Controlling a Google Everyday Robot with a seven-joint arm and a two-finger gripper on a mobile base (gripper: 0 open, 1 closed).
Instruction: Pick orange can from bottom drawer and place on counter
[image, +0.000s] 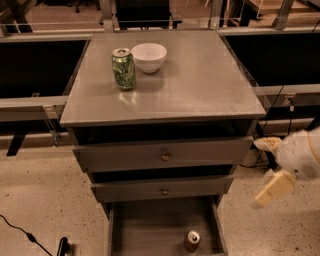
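Can in open drawer, gripper empty

Small orange-copper metal drink can (192, 240) stands upright in the pulled-out grey metal bottom drawer (145, 230), bottom centre of the frame. The cream two-finger gripper (270, 166) hangs at the right edge beside the cabinet, fingers spread and empty. A green patterned can (123, 69) and a white bowl (149, 57) sit on the flat grey metal counter (200, 85).

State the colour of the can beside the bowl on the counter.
A patterned green can, camera view; the pincer hangs right of the drawers.
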